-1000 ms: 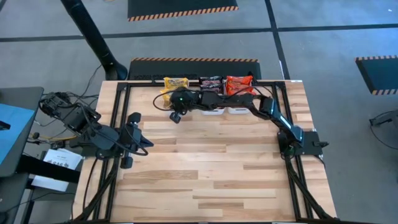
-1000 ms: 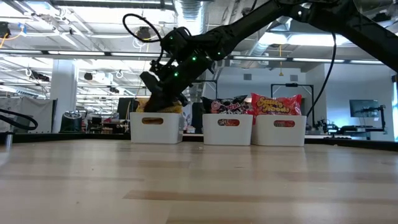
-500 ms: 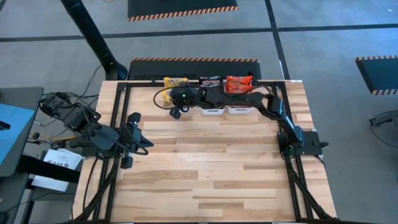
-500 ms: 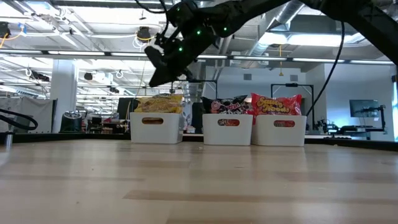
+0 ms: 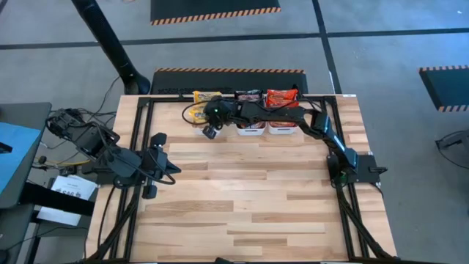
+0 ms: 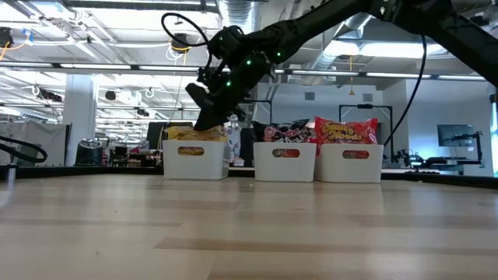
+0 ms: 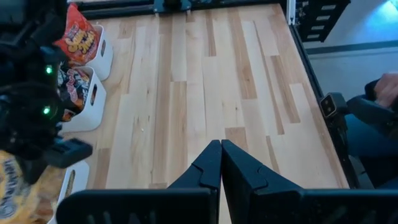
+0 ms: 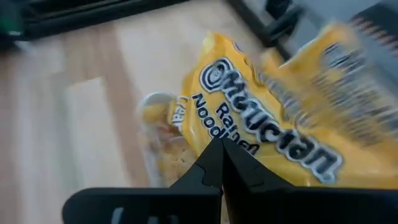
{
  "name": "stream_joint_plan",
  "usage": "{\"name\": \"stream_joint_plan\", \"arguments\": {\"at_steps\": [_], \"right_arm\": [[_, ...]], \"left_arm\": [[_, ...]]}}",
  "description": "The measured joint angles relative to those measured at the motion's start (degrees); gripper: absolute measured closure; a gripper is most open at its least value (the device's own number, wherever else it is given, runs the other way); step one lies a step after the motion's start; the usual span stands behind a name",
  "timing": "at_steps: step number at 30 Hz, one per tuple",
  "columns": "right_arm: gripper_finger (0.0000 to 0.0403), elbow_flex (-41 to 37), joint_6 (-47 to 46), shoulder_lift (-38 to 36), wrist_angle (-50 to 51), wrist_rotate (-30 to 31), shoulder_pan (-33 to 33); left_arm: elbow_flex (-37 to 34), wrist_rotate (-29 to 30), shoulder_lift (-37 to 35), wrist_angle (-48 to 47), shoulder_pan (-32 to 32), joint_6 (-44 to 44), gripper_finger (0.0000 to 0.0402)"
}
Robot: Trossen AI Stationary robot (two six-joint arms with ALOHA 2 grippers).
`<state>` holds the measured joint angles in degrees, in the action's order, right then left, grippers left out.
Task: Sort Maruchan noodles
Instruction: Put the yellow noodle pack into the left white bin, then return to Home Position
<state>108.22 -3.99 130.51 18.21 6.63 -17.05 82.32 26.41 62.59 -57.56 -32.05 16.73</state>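
Three white bins (image 6: 286, 162) of noodle packets, right pincer (image 6: 204, 122) closed on a yellow packet (image 6: 193, 133).

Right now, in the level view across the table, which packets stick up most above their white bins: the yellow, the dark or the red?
1. Red packets, tallest.
2. Dark packets.
3. Yellow packets, lowest, though the arm hides part of them.

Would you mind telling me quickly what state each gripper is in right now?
Left gripper: shut, holding nothing, parked at the table's left edge.
Right gripper: shut, holding a yellow packet, above the yellow crinkly plastic noodle packets in the leftmost white bin.
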Motion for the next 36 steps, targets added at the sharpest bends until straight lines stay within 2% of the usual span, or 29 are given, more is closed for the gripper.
{"name": "stream_joint_plan", "arguments": {"at_steps": [18, 31, 36], "right_arm": [[0.0383, 0.0, -2.2, 1.5, 0.3, -0.2, 1.2], [0.0383, -0.1, 0.3, -3.6, 2.6, 1.3, 1.9], [0.0383, -0.2, 2.9, -8.0, 9.4, 1.0, 2.6]], "left_arm": [[-0.2, 1.0, 0.0, -0.2, 0.0, 1.0, 0.0402], [-0.2, 1.0, 0.0, -0.9, 0.0, 1.9, 0.0401], [-0.2, 1.0, -0.1, -1.1, 0.0, 0.6, 0.0401]]}}
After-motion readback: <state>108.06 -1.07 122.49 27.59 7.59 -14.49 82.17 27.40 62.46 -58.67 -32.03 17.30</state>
